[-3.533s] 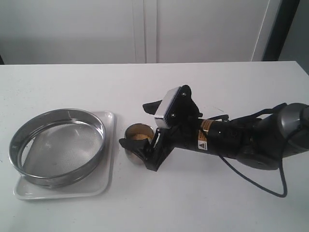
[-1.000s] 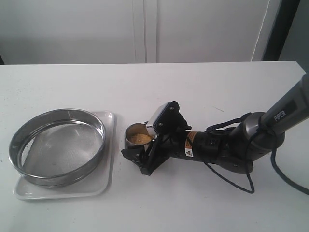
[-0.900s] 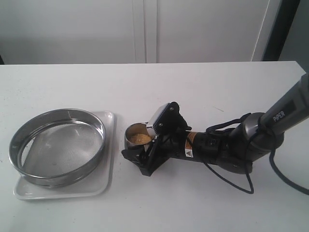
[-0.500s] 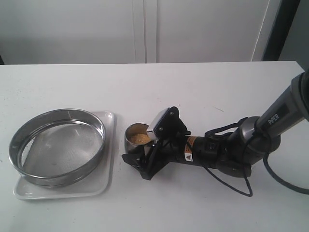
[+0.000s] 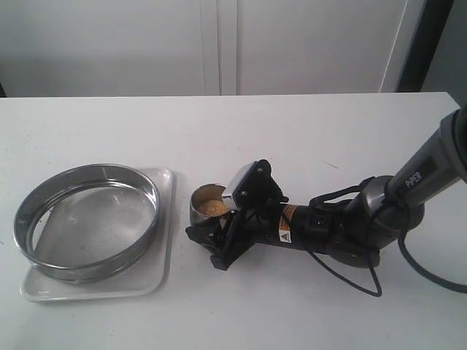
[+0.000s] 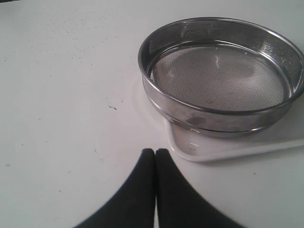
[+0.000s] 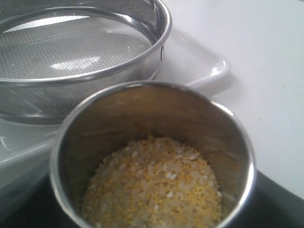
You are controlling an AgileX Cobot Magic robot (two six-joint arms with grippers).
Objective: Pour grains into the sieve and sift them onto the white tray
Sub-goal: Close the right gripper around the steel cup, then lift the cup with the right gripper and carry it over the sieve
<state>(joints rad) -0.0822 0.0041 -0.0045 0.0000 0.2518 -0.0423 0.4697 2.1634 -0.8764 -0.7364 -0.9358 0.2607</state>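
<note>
The sieve, steel-rimmed with grey mesh, rests on the white tray at the left. Just right of the tray stands a small steel cup holding the grains, a yellow and pale mix. My right gripper lies low along the table with a black finger on each side of the cup. In the right wrist view the cup and the grains fill the lower middle of the frame, and a dark finger sits close against its wall; contact is unclear. My left gripper is shut and empty, near a corner of the tray.
The white table runs back to a pale wall. The right arm's black cable loops on the table in front of the arm. The sieve's rim overhangs the tray's edges.
The right arm has sunk lower and slid slightly left, bringing its fingers down around the cup. The jaws have narrowed a little. Cup, sieve and tray have not moved.
</note>
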